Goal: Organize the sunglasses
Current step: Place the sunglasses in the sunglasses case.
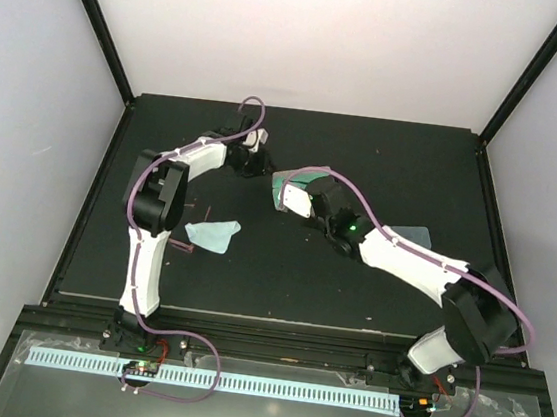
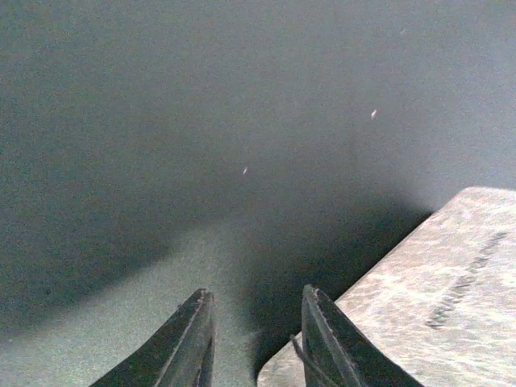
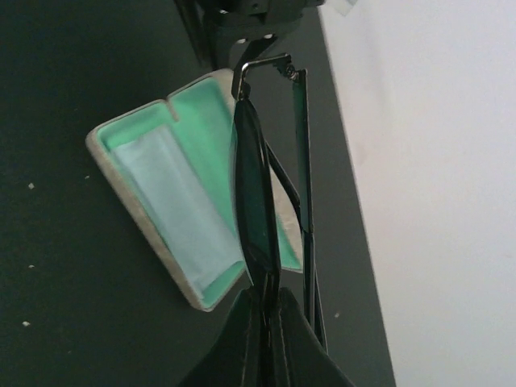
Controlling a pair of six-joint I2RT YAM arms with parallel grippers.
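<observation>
My right gripper [image 3: 264, 294] is shut on the black sunglasses [image 3: 256, 185], pinching one dark lens edge-on, with the arms folded beside it. They hang just above an open beige-grey case [image 3: 197, 101] with a green lining and a light blue cloth [image 3: 173, 210] inside. In the top view that case [image 1: 286, 183] lies at the table's middle, between both grippers. My left gripper [image 2: 256, 302] stands open low over the table, its right finger at the case's [image 2: 451, 298] edge. Thin reddish-pink bits of the other sunglasses [image 1: 180, 246] show by the left arm.
A light blue cloth [image 1: 213, 232] lies on the dark table beside the left arm. Another pale cloth [image 1: 413, 234] lies behind the right arm. Black posts and white walls border the table on three sides.
</observation>
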